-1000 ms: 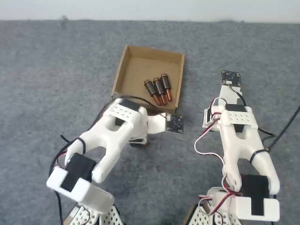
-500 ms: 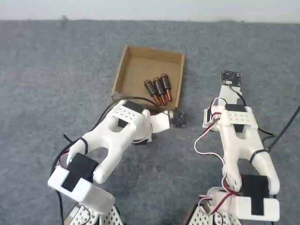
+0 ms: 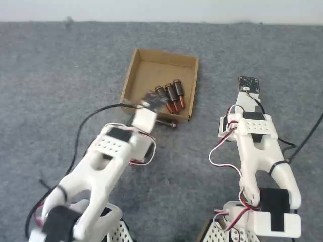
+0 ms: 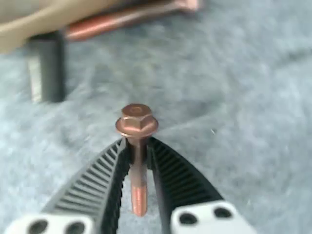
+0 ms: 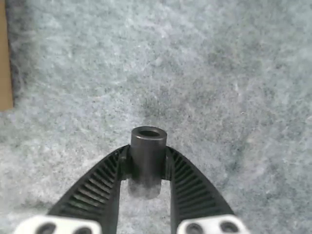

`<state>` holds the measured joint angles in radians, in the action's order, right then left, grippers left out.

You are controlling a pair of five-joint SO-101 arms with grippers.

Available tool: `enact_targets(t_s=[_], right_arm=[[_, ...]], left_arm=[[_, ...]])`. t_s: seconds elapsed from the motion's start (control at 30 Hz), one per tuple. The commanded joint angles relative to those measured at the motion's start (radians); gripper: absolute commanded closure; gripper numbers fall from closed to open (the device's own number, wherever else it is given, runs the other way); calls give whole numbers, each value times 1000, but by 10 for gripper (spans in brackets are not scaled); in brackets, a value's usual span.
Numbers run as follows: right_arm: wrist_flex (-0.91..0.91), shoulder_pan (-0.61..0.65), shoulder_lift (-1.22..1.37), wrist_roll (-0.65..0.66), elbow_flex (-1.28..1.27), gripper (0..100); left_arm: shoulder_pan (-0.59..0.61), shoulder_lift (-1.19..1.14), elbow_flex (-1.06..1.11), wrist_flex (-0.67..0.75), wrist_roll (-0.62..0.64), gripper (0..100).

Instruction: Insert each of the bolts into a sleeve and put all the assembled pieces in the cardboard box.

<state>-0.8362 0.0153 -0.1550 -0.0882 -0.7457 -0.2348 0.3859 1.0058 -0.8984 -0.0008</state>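
Note:
My left gripper [image 4: 137, 144] is shut on a copper bolt [image 4: 137, 124], whose hex head sticks out past the fingertips. That arm [image 3: 121, 146] stretches toward the front edge of the cardboard box [image 3: 132, 75]. Three assembled pieces [image 3: 170, 97] lie side by side inside the box. Another copper bolt [image 3: 168, 123] lies on the carpet just in front of the box, with a dark sleeve-like piece [image 4: 46, 73] beside it. My right gripper [image 5: 147, 152] is shut on a black sleeve [image 5: 147, 155], its open end facing outward, above bare carpet to the right of the box.
Grey carpet [image 3: 60, 75] covers the whole table. The right arm [image 3: 257, 146] stands about a hand's width right of the box. A strip of the box wall [image 5: 5, 53] edges the right wrist view. Black cable [image 3: 86, 126] trails beside the left arm.
The left arm has swung from pointing right across the box front to reaching forward at the box, and its gripper has closed on a bolt. The loose bolt on the carpet is now uncovered. The right arm has not moved.

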Motion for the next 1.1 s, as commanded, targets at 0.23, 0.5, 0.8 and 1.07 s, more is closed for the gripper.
enact_targets(t_s=[0.23, 0.5, 0.8, 1.07], right_arm=[[10, 4, -8, 17, 9, 991], [10, 4, -8, 17, 9, 991], [10, 4, -8, 17, 9, 991], [10, 4, -8, 17, 9, 991]], left_arm=[[83, 107, 58, 112, 206, 983], [83, 126, 35, 32, 204, 857], [83, 129, 36, 32, 207, 855], [166, 127, 8, 63, 209, 889]])
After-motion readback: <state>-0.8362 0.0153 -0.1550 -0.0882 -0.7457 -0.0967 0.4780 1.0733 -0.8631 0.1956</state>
